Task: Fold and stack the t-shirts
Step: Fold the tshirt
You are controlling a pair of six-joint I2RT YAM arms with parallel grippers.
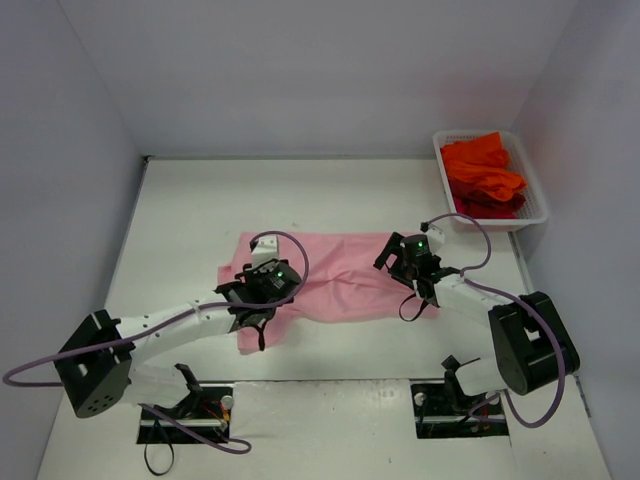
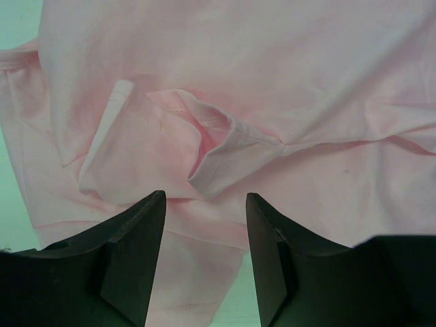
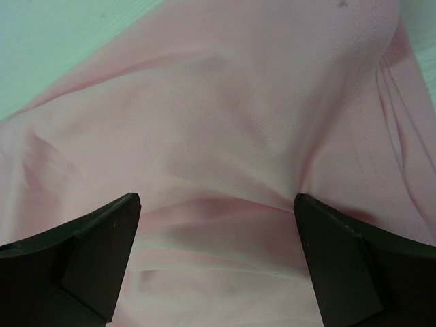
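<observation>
Right wrist: claw (image 3: 216,199) wide over t-shirt (image 3: 225,116)

My table (image 1: 330,190) is white and bare-topped toward the back, closed in by pale walls (image 1: 300,70) on three sides. At its far right corner, beside the right wall, sits a white mesh basket (image 1: 536,190).

One pink t-shirt (image 1: 340,278) lay mid-frame. One white basket (image 1: 541,208) sat upper right, holding orange-red t-shirts (image 1: 482,172) too bunched to count. Two grippers showed: left gripper (image 2: 205,197), right gripper (image 3: 217,199).
</observation>
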